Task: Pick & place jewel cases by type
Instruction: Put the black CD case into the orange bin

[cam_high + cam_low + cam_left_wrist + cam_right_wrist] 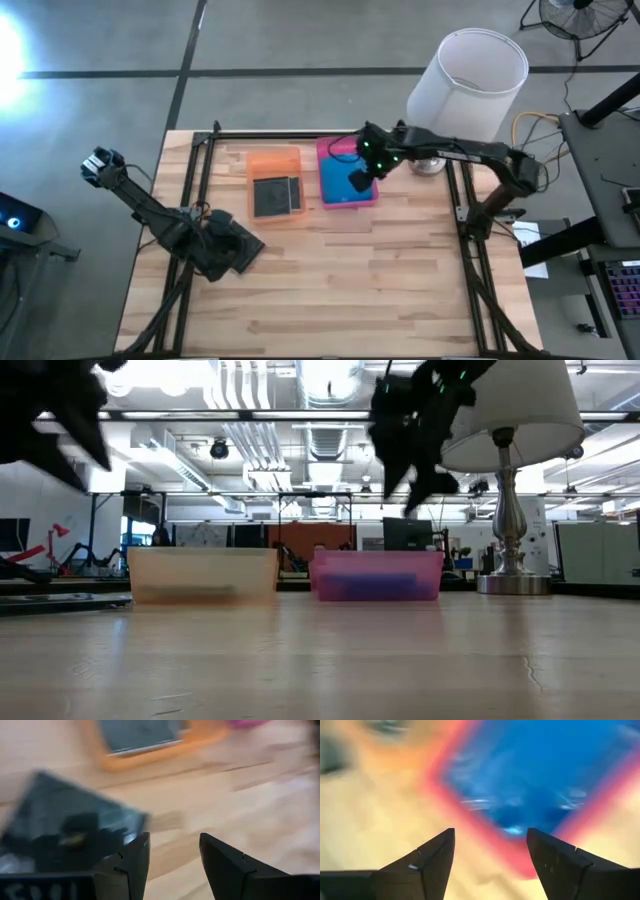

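A dark grey jewel case (275,196) lies flat in the orange tray (262,160). A translucent blue case (338,187) lies in the pink tray (335,148). My right gripper (490,835) hovers open above the pink tray's near edge and shows raised in the low view (415,470). My left gripper (172,842) is open over the table's left near part (238,250). Bare wood shows between its fingers. Another dark case (65,825) lies flat on the table just beside one finger.
A white-shaded lamp (470,75) stands at the table's far right corner, its base (512,582) right of the pink tray. Black frame rails (205,150) run along the left, far and right table edges. Bare wood (380,290) covers the near half.
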### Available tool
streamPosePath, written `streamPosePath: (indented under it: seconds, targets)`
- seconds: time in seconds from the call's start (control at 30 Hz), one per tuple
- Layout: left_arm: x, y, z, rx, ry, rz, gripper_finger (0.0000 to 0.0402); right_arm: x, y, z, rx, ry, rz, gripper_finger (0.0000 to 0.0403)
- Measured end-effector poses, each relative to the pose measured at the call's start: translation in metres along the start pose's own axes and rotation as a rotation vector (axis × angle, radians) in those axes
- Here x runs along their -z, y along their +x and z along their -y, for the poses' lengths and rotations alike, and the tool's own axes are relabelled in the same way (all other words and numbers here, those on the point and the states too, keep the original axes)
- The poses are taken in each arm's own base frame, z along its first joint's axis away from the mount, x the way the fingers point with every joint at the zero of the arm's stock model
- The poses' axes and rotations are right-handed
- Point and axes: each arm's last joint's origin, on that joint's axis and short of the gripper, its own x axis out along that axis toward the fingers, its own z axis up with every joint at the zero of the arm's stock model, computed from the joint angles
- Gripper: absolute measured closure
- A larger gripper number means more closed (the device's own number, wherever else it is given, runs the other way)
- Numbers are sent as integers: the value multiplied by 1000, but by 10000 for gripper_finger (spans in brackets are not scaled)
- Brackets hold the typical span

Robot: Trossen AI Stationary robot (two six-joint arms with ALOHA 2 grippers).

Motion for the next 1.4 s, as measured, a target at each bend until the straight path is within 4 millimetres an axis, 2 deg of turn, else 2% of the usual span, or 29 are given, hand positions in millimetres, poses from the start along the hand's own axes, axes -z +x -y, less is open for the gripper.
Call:
streamPosePath:
  seconds: [0.1, 0.2, 0.3, 0.4, 0.57, 0.63, 0.77, 0.93, 1.1, 1.27, 1.4]
  targets:
    - [-4, 3, -9, -131, 14, -12, 246, 14, -15, -28, -106, -97, 43, 162]
    - [-9, 10, -14, -273, 7, -16, 247, 32, -13, -52, -62, -174, 77, 175]
    - [-17, 20, -18, -398, -39, 9, 256, 46, -1, -70, -19, -157, 72, 188]
    - [-26, 31, -24, -490, -68, 25, 278, 56, 20, -85, -27, -123, 36, 201]
    - [-43, 47, -30, -581, -28, 23, 360, 67, 50, -106, -77, -159, -2, 220]
    - [-49, 52, -34, -618, 8, 8, 390, 72, 61, -112, -108, -147, -33, 227]
    - [-60, 65, -41, -683, 60, -75, 400, 78, 73, -122, -169, -156, -67, 240]
    - [-68, 85, -48, -749, 154, -176, 401, 86, 74, -129, -172, -187, -67, 258]
    - [-72, 104, -54, -838, 176, -239, 401, 83, 71, -132, -203, -189, -29, 277]
    - [-67, 129, -51, -770, 176, -348, 401, 82, 70, -134, -225, -163, -18, 290]
    - [-66, 133, -45, -740, 165, -351, 401, 82, 70, -134, -225, -162, -17, 297]
